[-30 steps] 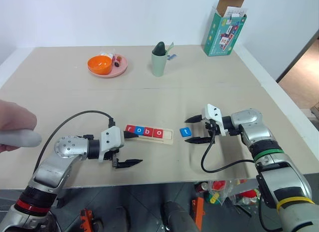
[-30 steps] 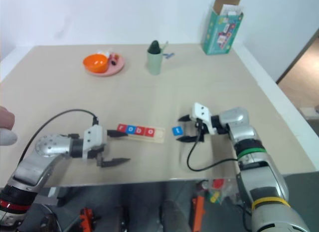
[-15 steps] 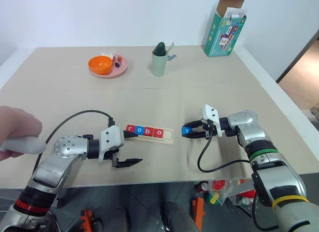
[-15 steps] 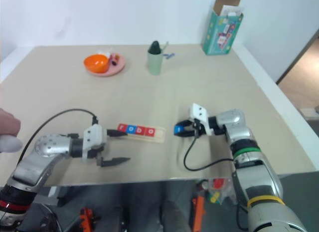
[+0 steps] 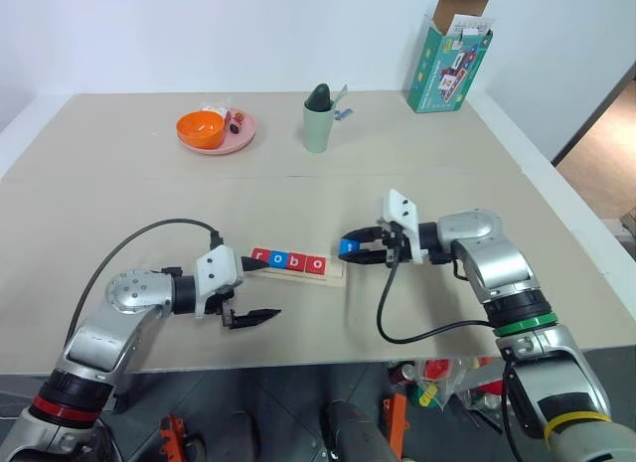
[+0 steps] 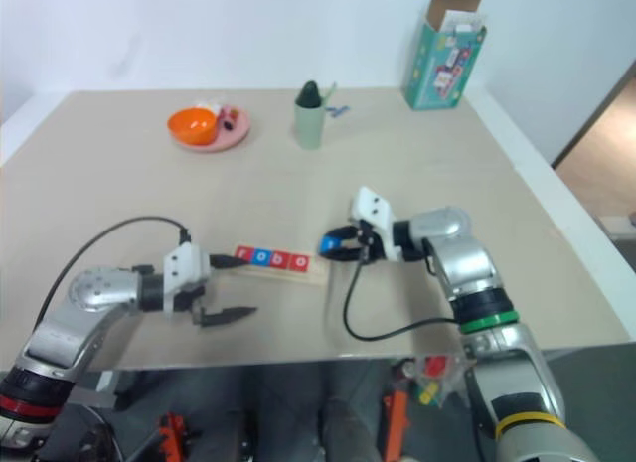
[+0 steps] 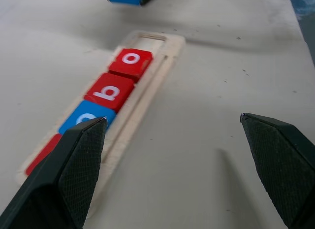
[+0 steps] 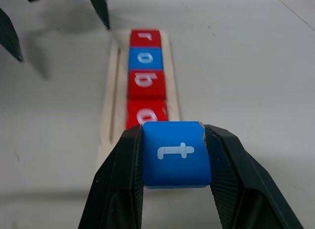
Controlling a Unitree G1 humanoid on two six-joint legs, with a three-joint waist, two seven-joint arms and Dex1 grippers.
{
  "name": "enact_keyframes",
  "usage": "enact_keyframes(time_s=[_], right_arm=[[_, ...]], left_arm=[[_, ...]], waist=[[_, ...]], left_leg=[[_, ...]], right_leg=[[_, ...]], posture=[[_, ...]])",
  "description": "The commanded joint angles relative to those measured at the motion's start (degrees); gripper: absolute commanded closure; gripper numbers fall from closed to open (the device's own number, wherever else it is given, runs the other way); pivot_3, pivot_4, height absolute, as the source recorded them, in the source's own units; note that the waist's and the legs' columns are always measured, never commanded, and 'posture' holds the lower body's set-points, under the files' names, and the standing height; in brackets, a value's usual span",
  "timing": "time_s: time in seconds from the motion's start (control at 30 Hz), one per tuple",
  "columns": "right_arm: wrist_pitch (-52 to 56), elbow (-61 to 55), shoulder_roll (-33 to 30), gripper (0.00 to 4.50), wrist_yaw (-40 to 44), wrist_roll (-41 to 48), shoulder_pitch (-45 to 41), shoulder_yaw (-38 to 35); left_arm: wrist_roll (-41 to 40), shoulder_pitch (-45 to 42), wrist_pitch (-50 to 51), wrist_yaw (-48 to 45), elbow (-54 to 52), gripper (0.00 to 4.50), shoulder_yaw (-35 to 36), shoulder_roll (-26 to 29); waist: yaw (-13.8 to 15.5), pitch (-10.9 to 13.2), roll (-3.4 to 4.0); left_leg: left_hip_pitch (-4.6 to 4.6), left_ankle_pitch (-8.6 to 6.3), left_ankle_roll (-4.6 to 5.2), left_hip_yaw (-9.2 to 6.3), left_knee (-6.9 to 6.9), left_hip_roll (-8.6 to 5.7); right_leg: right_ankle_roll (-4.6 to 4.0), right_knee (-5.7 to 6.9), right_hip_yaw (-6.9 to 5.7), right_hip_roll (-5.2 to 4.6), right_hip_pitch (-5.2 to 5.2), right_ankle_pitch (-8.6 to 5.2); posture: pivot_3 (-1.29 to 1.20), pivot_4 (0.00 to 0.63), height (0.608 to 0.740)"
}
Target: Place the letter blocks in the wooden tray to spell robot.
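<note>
The wooden tray lies near the table's front, left of centre. Several letter blocks sit in its groove and read r, o, b, o. The slot at the tray's right end is bare. My right gripper is shut on the blue t block and holds it just above the table, beside that bare end. My left gripper stands open at the tray's left end with nothing between its fingers. One of its fingertips is close to the tray's rim.
At the back left a pink plate carries an orange bowl. A green cup stands at the back centre and a green carton at the back right. Black cables hang from both wrists. The table's front edge runs close below both arms.
My right gripper has shut on the blue t block, lifted it and carried it left to the tray's right end. A person's hand at the left edge has gone. The left arm has stayed put.
</note>
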Motion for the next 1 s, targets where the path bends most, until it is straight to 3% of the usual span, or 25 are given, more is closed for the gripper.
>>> enact_keyframes(time_s=[0.03,1.0], right_arm=[[1.1,-3.3,-0.4,3.27,-2.1,-1.3,0.8,1.2],[-0.7,0.1,2.1,3.27,-3.9,-3.8,-0.6,3.8]], left_arm=[[-1.8,-0.5,0.5,0.7,-0.6,0.0,2.0,-0.7],[-1.4,0.5,0.5,1.4,-1.8,0.0,1.8,-0.5]], waist=[[0.0,0.0,0.0],[0.0,0.0,0.0]], left_leg=[[-0.01,0.0,0.0,0.01,0.02,0.0],[-0.02,0.0,0.0,0.0,0.02,0.02]], right_leg=[[0.0,0.0,0.01,-0.01,0.0,0.0],[0.2,-0.02,-0.02,0.02,0.0,0.12]], posture=[[0.0,0.15,0.74],[0.0,0.15,0.74]])
